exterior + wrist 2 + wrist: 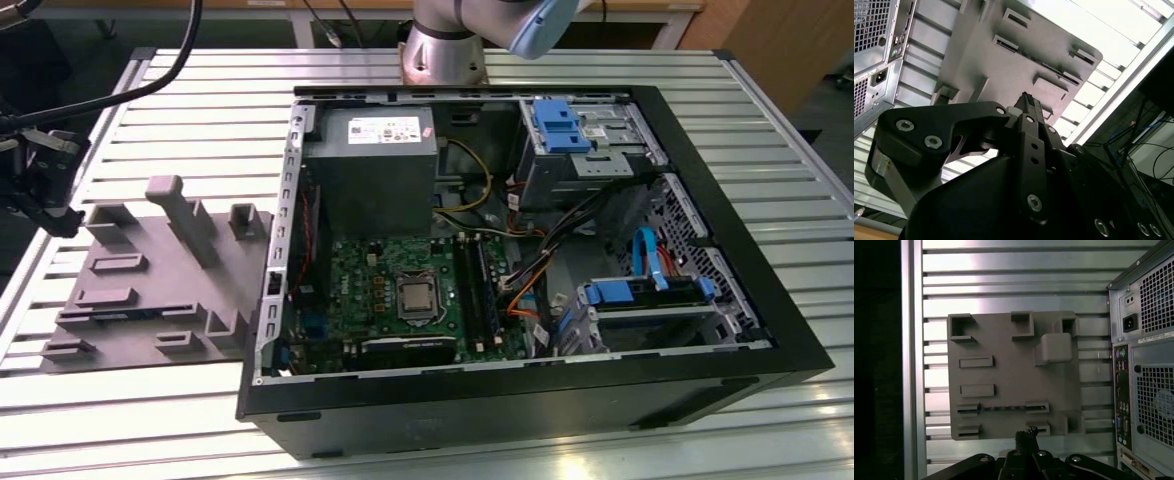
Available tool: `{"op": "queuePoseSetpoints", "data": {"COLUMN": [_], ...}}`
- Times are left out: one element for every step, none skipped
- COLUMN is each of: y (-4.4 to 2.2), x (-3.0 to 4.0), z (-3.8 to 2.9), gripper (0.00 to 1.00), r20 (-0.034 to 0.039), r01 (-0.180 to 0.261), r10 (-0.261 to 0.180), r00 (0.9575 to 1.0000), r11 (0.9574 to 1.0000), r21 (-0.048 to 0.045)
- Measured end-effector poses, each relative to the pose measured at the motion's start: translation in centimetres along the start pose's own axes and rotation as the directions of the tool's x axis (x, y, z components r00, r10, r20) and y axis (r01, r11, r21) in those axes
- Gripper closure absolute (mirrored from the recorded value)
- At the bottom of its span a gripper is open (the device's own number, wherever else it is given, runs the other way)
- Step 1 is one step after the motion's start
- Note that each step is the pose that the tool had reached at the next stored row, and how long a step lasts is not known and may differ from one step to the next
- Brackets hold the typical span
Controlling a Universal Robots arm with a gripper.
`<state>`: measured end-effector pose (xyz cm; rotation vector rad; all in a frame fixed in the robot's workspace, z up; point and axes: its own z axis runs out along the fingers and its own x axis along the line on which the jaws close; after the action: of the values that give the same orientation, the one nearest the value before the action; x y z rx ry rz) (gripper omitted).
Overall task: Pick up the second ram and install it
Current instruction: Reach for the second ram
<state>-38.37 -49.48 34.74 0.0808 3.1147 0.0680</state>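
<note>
A slatted metal table (160,400) carries the whole work. The second ram (1004,408) is seen in the first wrist view as a thin dark strip standing on edge between two slotted holders of a light grey fixture plate (1004,360). It lies below the gripper (1026,432) and a little beyond its fingertips, near them but not touched. The gripper is held above the plate with its fingers drawn narrow, apparently closed on nothing. The strip is judged to be light, stiff and thin. It is also judged fragile, since its small blocks and contact edge would be harmed by a squeeze or a scrape. It is probably best taken across its thickness near mid-length along the free upper edge, so that it hangs level and does not twist. Farther from the gripper, to its side, an open computer case (534,400) lies with a green board (374,290) exposed inside.
</note>
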Motion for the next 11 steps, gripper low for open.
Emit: {"op": "queuePoseSetpoints", "data": {"y": [0.00, -0.01, -0.02, -0.02, -0.02, -0.03, -0.03, -0.03, -0.04, -0.04, -0.05], "x": [0.03, 0.05, 0.07, 0.10, 0.13, 0.16, 0.19, 0.22, 0.26, 0.31, 0.34], "z": [0.05, 0.11, 0.16, 0.22, 0.26, 0.31, 0.35, 0.40, 0.45, 0.51, 0.57], "gripper": [0.89, 0.89, 0.89, 0.89, 0.89, 0.89, 0.89, 0.89, 0.89, 0.89, 0.89], "r20": [0.0000, -0.0001, 0.0000, 0.0000, 0.0000, 0.0000, 0.0000, 0.0000, 0.0000, 0.0000, 0.0000], "r01": [0.000, 0.000, 0.000, 0.000, 0.000, 0.000, 0.000, 0.000, 0.000, 0.000, 0.000], "r10": [0.000, 0.000, 0.000, 0.000, 0.000, 0.000, 0.000, 0.000, 0.000, 0.000, 0.000], "r00": [1.0000, 1.0000, 1.0000, 1.0000, 1.0000, 1.0000, 1.0000, 1.0000, 1.0000, 1.0000, 1.0000], "r11": [1.0000, 1.0000, 1.0000, 1.0000, 1.0000, 1.0000, 1.0000, 1.0000, 1.0000, 1.0000, 1.0000], "r21": [0.0000, 0.0001, 0.0000, 0.0000, 0.0000, -0.0001, 0.0000, 0.0000, 0.0000, 0.0000, -0.0001]}}
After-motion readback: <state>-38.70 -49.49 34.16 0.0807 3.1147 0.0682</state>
